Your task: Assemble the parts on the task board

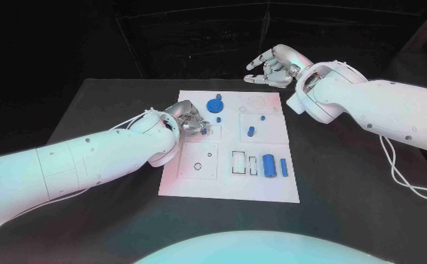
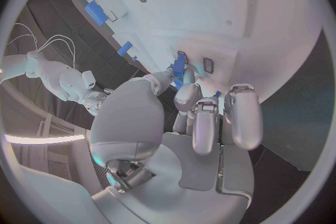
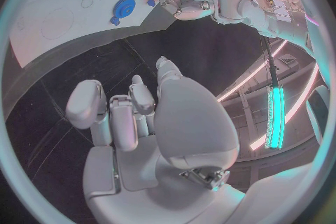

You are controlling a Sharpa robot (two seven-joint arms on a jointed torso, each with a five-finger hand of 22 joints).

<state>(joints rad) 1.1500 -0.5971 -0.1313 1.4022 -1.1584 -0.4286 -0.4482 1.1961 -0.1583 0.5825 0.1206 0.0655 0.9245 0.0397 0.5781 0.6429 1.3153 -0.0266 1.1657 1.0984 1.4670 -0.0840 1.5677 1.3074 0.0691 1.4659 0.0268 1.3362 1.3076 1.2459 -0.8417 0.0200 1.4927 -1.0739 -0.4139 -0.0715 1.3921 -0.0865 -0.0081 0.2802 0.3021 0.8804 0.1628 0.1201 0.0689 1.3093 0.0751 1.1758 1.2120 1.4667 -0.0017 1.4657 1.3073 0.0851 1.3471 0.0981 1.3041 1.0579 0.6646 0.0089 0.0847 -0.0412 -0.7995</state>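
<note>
Task board (image 1: 267,184): white, with thin dark outlines of rectangles and circles. Parts: blue, including a gear (image 1: 215,105) and a cylinder (image 1: 269,166). Surface (image 1: 347,177): black. Left hand (image 1: 187,119) and right hand (image 1: 271,70): silver. Arms: white

Lab: black-draped robot cell, task board (image 1: 233,184).

white task board (image 1: 267,187) lies flat mid-table, small blue parts (image 1: 269,166) on it.
</note>
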